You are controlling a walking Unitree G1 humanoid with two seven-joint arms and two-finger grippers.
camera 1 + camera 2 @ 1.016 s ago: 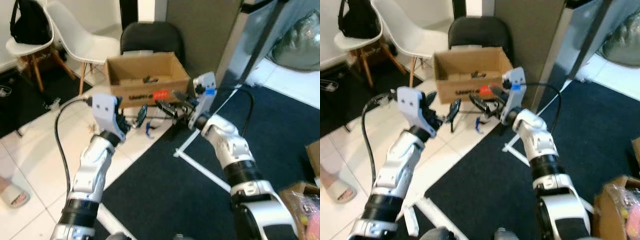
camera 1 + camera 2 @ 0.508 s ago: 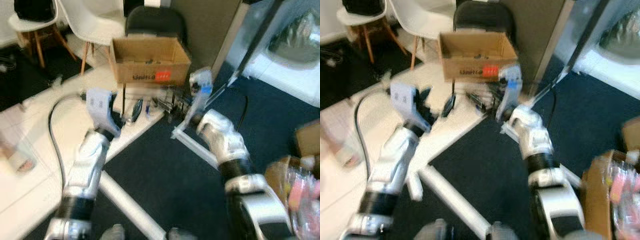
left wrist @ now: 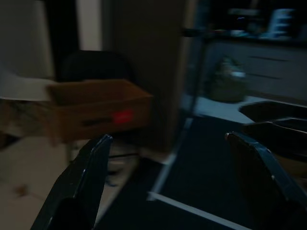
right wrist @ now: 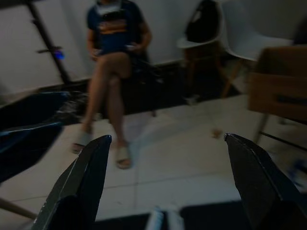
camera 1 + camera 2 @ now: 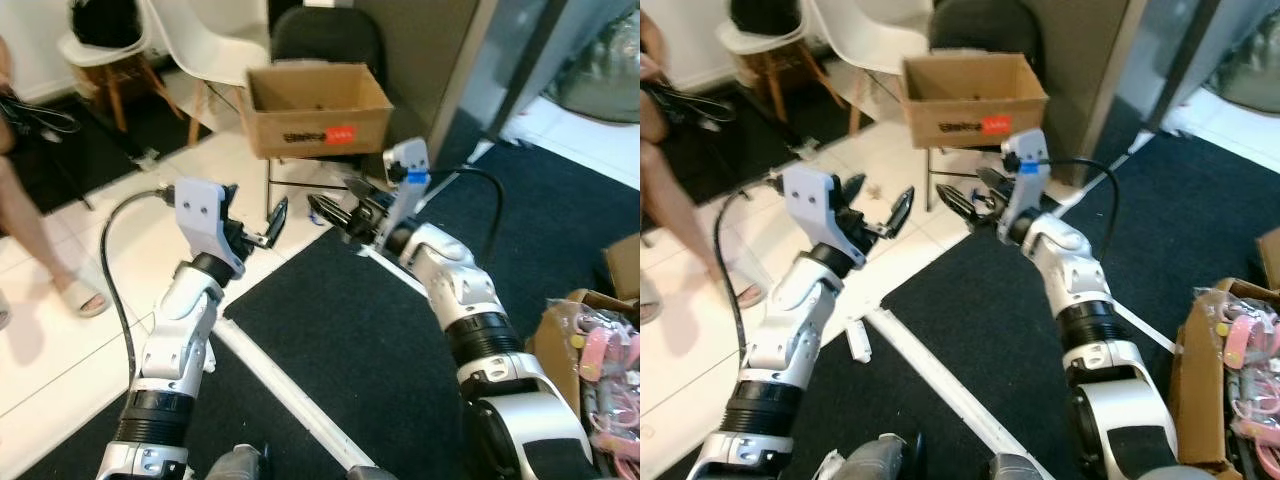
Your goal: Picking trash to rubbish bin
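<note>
A brown cardboard box (image 5: 318, 108) with a red label rests on a black chair (image 5: 325, 35) ahead of me; it also shows in the left wrist view as the box (image 3: 96, 112). Both arms are raised in front of it, short of the box. My left gripper (image 5: 255, 215) is open with nothing between its fingers (image 3: 81, 187). My right gripper (image 5: 335, 205) is open and empty too, its fingers (image 4: 81, 182) spread wide. A small white object (image 5: 858, 340) lies on the dark carpet beside a white floor strip (image 5: 290, 390).
A person sits at the left, legs (image 5: 30, 225) stretched onto the tiles, seen all but the head as the person (image 4: 112, 43) in the right wrist view. White chairs (image 5: 195, 30) and a black bag (image 5: 105, 18) stand behind. Dark carpet (image 5: 380, 340) lies underfoot. A box of pink items (image 5: 595, 345) sits at right.
The camera has shifted, so the box sits farther off and a person's legs have come into view at the left. Both grippers stay raised and open as before.
</note>
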